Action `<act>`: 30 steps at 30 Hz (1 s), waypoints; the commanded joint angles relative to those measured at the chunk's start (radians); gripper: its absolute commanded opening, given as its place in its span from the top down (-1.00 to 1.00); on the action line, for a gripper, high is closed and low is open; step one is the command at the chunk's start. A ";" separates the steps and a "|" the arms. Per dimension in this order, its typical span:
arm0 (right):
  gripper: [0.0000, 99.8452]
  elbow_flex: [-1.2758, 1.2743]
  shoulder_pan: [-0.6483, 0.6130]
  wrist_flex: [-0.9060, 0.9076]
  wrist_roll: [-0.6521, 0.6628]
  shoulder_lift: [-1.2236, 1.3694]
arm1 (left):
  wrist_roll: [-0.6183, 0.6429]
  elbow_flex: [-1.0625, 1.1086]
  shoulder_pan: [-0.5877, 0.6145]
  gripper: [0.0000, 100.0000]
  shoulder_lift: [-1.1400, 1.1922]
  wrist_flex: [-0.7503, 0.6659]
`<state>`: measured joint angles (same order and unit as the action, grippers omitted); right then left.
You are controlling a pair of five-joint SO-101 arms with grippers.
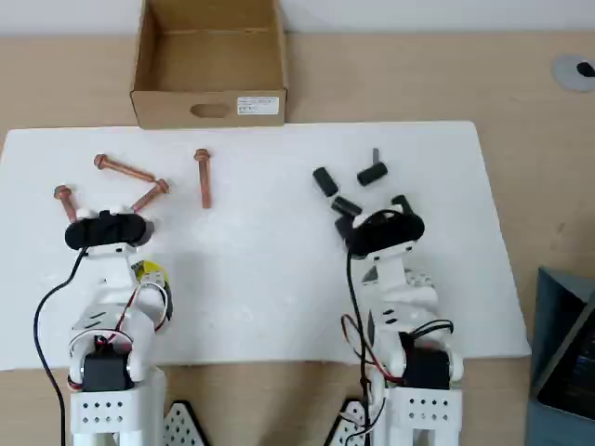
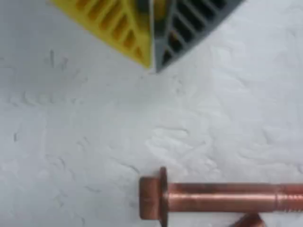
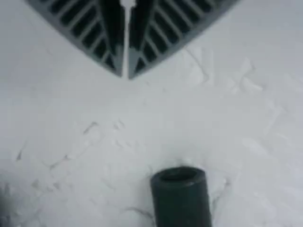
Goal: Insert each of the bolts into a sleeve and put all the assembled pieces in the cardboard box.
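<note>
Left wrist view: left end effector point(image 2: 152, 66) closed near bolt point(image 2: 222, 197); right wrist view: right end effector point(image 3: 127, 71) closed near sleeve point(image 3: 182, 198).

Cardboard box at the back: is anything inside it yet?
Empty. In the high view the cardboard box has a bare floor; the bolts and sleeves lie loose on the white mat.

The table point(image 1: 418, 79) is carrying a white sheet point(image 1: 260, 279) at centre frame and the box point(image 1: 177, 110) at upper left.

Lab workbench: wooden table point(image 1: 539, 139), white mat point(image 1: 260, 279).
</note>
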<state>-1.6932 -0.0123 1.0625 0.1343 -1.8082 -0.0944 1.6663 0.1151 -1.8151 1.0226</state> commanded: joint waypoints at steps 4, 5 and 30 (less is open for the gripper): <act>0.98 0.035 0.025 -0.021 0.002 -0.111 | 0.000 -0.032 -0.002 0.99 -0.008 -0.014; 0.98 0.062 0.050 -0.005 0.002 -0.111 | 0.000 -0.064 -0.002 0.99 -0.005 -0.011; 0.98 0.719 0.070 0.216 -0.018 0.334 | -0.002 -0.833 -0.002 0.99 0.696 0.253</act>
<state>-1.1132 0.0460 1.2712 0.1250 -1.6272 -0.0944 0.9406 0.1151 -1.1922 1.2390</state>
